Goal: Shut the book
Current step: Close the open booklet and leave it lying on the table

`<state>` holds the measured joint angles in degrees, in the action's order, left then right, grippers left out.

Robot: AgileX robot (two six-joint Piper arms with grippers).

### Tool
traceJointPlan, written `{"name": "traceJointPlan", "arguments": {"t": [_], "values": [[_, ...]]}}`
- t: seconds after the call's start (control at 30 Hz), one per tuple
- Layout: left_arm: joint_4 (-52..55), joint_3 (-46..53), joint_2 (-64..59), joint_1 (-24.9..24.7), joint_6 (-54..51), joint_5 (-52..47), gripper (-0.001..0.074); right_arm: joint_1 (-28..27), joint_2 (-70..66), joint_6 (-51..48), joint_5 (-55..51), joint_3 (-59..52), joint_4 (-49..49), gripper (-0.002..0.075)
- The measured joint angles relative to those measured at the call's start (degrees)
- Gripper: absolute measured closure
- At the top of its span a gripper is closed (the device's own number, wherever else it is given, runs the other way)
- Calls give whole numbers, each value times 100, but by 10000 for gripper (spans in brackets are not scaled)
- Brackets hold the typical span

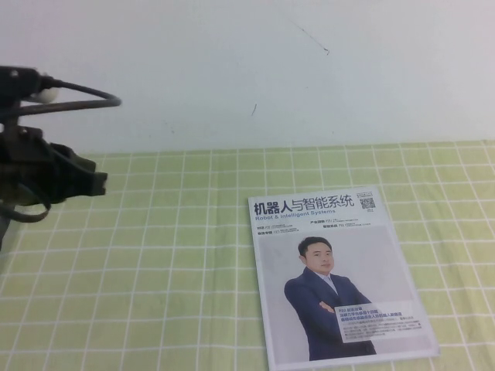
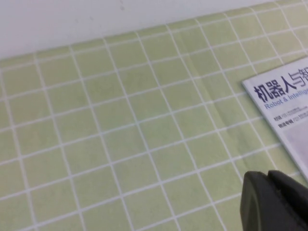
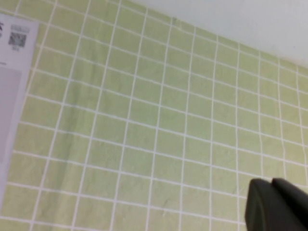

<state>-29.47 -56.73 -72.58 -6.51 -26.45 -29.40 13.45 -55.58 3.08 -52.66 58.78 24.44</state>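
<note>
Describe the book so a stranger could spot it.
A green checked cloth spreads below a white wall. The left gripper hangs above its left side, the right gripper over bare cloth. On the right half lies the book, closed: white cover, a man in a dark suit with folded arms.

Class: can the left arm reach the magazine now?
Probably yes: only bare checked cloth separates the left gripper, at far left, from the magazine. The right gripper hangs over cloth on its right.
</note>
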Motion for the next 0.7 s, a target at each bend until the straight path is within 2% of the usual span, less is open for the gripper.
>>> {"name": "traceJointPlan", "arguments": {"t": [0.17,0.33,0.5,0.7], "values": [[668,69,840,23,271,-23,738,0,1332,134,292,-915,-534,729],[866,678,1602,-129,105,653,738,0,2402,43,595,-1824,-1053,729],[908,1655,2431,-480,-133,1353,738,0,3357,-41,632,-2530,-1335,729],[908,2502,3502,-1033,-192,1556,738,0,4528,-239,545,-3178,-1770,729]]}}
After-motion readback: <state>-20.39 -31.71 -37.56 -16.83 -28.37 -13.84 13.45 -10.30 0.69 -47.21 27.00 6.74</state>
